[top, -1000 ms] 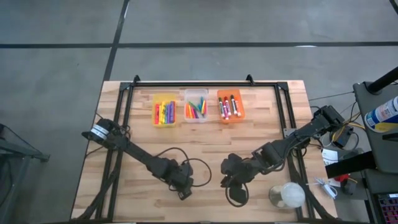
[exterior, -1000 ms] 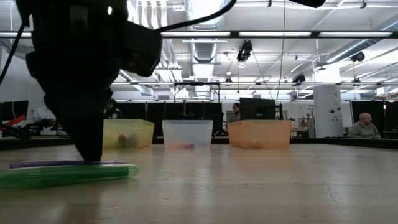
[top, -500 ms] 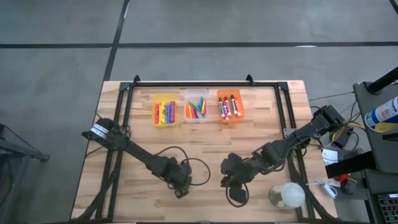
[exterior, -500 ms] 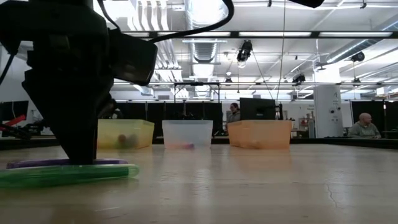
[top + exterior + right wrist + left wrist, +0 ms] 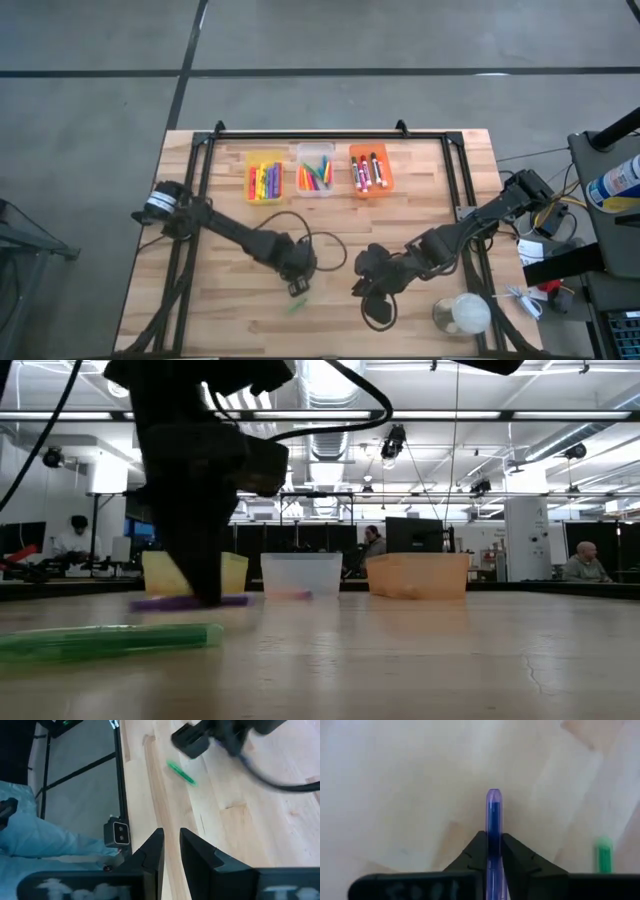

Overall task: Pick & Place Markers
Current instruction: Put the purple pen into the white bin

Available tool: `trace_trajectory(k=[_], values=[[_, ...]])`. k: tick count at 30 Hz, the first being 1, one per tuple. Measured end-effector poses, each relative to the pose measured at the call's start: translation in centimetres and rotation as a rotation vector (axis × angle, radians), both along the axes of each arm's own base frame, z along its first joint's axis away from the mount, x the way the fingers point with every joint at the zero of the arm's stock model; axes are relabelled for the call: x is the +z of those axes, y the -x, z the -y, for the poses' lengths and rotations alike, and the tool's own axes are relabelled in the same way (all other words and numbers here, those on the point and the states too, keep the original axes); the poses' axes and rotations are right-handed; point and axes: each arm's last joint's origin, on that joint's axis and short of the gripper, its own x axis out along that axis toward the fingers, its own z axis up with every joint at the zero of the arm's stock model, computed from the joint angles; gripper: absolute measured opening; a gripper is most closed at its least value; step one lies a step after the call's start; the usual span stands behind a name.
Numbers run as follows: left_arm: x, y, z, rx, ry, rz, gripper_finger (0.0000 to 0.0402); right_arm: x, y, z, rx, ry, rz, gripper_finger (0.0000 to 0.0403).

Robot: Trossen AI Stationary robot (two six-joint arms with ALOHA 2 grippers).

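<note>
Our left hand [image 5: 493,851] has just clamped the thin purple marker [image 5: 493,815] and is moving it low over the wooden surface [image 5: 220,300], leaving the translucent green marker [image 5: 297,303] behind, so binning comes next.

The table [image 5: 440,200] is pale wood, planked and smooth with a soft sheen. The purple marker [image 5: 493,827] pinched in the left gripper [image 5: 490,851] looks like translucent glossy plastic, as does the green marker [image 5: 110,640] beside it. The bins [image 5: 303,574] beyond are cloudy, see-through plastic; the fingers [image 5: 516,857] are matt black.
</note>
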Motion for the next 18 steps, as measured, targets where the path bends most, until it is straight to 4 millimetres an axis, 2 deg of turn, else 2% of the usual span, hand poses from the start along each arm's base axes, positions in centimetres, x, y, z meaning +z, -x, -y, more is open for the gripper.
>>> trace_trajectory(k=[5,9,13,18], values=[[1.6,-0.1,-2.9,0.045,0.001,-0.005,0.0040,1.0,0.3,0.1,-0.017,-0.031,0.018,0.0056],[3.6,-0.3,-6.3,0.106,0.002,0.057,0.0039,2.4,0.6,0.2,-0.026,-0.008,0.082,0.0056],[5.7,-0.4,-11.0,0.209,-0.003,0.127,0.0039,3.1,0.8,0.6,-0.064,0.031,0.123,0.0056],[8.2,-0.4,-18.0,0.364,-0.024,0.223,0.0039,3.3,0.9,0.7,-0.082,0.043,0.135,0.0056]])
